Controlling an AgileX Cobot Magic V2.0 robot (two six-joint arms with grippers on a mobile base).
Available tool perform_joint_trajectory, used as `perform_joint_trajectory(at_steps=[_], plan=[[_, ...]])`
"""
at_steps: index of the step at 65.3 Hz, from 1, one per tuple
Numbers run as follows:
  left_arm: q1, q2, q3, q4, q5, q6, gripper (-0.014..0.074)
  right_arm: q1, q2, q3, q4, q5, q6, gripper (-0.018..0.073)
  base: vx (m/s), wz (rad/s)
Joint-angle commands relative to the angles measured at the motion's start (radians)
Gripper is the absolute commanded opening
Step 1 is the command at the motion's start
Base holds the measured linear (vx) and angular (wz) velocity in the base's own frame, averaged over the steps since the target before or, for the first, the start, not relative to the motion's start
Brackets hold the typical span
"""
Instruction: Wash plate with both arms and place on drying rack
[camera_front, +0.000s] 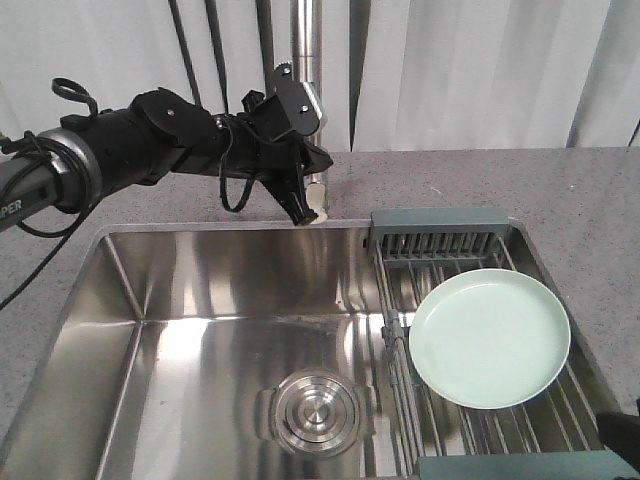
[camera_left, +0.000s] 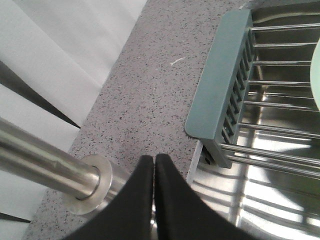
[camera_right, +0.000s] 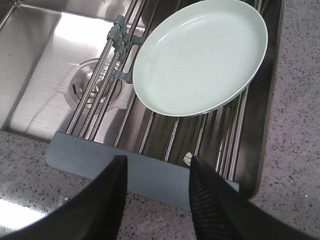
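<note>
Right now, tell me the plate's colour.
Plain pale mint green, no pattern; the plate shows best in the right wrist view.

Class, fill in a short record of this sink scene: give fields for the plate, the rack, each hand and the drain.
plate: pale green, lying on the rack bars, held by no hand
rack: steel bars with grey-teal ends, across the sink's right side
left hand: shut, empty, by the tap base at the back counter
right hand: open, empty, above the rack's near end
drain: in the basin floor, left of the rack
</note>
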Motion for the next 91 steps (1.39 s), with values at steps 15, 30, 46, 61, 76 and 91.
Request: perform_joint_trajectory(at_steps=[15, 30, 46, 61, 76, 91], plan=[[-0.004, -0.054, -0.036, -0.042, 0.131, -0.005, -0.0008, -0.001, 0.001, -0.025, 0.005, -0.046, -0.004, 0.0291, 0.00, 0.00], [-0.004, -0.026, -0.036, -0.040, 0.188, -0.005, -0.0008, -0.001, 0.001, -0.025, 0.005, -0.046, -0.004, 0.0291, 0.00, 0.00], [-0.004, 0.001, -0.040, -0.035, 0.005, 0.002, -0.0008, -0.001, 0.001, -0.025, 0.005, -0.045, -0.004, 0.0291, 0.00, 0.00], [-0.004, -0.019, -0.040, -0.035, -0.105, 0.002, -0.0008, -0.001, 0.001, -0.025, 0.005, -0.045, -0.004, 0.0291, 0.00, 0.00], [-0.004, -0.090, -0.040, -0.034, -0.002, -0.020, -0.0008, -0.001, 0.001, -0.025, 0.005, -0.046, -0.004, 0.0291, 0.00, 0.00], [-0.004, -0.189, -0.040, 0.020, 0.118, -0.213, -0.0007, -0.001, 0.001, -0.025, 0.005, -0.045, -0.004, 0.0291, 0.00, 0.00]])
